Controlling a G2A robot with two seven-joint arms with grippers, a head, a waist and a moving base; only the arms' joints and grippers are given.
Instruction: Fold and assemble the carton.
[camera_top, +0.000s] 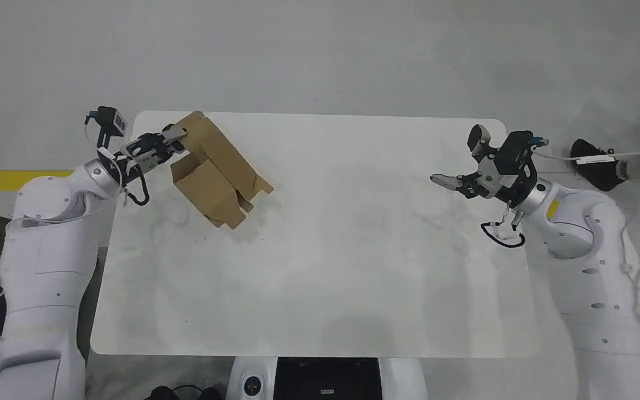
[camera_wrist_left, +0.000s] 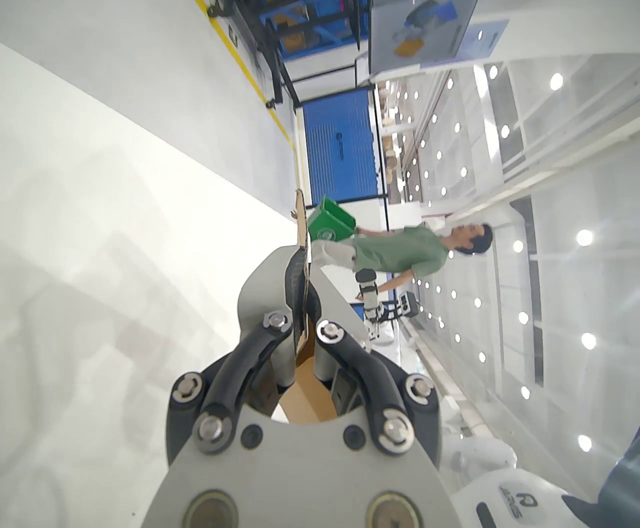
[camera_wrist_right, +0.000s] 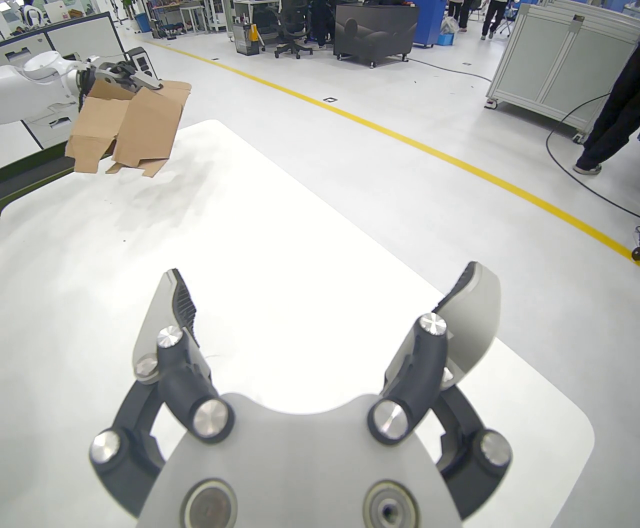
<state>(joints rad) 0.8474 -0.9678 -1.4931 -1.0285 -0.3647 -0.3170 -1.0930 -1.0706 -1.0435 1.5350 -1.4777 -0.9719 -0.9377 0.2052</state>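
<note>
Top view: brown cardboard carton (camera_top: 215, 170) is over the far corner of the white table (camera_top: 350, 280), on the left arm's side; its top flap reaches the table's far edge.
Carton state: partly opened, panels creased at angles, bottom flaps loose and splayed toward the table's middle; not squared up, not closed.
Carton contact: right wrist view shows the carton (camera_wrist_right: 135, 125) tilted, with a shadow on the table (camera_wrist_right: 260, 240) under it; can't tell whether the lowest flaps touch the tabletop.
Left gripper: left gripper (camera_top: 178, 137) is clamped on the carton's upper edge at that table corner; its arm comes in from off the table's left side.
Left wrist view: left gripper (camera_wrist_left: 300, 270) has both pads pressed onto a thin cardboard panel seen edge-on; the carton (camera_wrist_left: 301, 215) edge sticks out past the fingertips, table (camera_wrist_left: 110, 210) beneath.
Cross-check: left gripper (camera_wrist_right: 135, 79) is seen from across the table, pinching the top panel.
Right gripper: right gripper (camera_top: 460, 160) hovers over the table's right side near its edge, well apart from the carton; jaws spread wide, nothing between them.
Right wrist view: right gripper (camera_wrist_right: 325, 280) is agape above bare tabletop, pointing across the table toward the carton's corner.
Floor: yellow line (camera_wrist_right: 450, 161) runs past the table's far edge.
</note>
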